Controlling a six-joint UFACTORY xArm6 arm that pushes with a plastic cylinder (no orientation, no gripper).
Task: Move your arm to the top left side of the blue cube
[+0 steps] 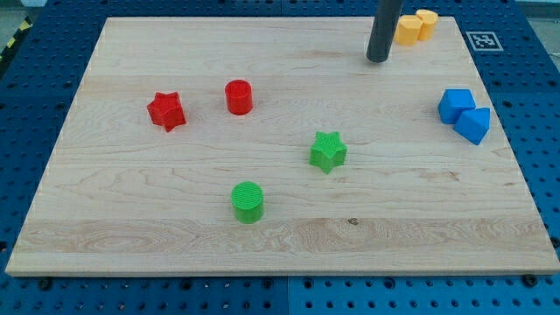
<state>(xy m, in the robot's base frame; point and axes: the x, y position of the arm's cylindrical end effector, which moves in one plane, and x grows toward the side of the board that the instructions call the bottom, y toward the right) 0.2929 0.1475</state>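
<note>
- While my tip (378, 59) rested near the top edge of the worktop (175, 236), the blue cube (456, 104) sat off toward the view's right and a little lower, well apart from it.
- A second blue block (473, 124) touched that cube on its lower-right side, so the two read as one cluster by the worktop's right edge.
- Yellow blocks (415, 26) stood just beside the rod, up and to the view's right of it.
- No gripper was fitted; the arm ended in a plain dark rod, with nothing to spread or pinch.
- By my judgement, the coming move was a slide rightward and slightly down, stopping off the cube's upper-left corner.
</note>
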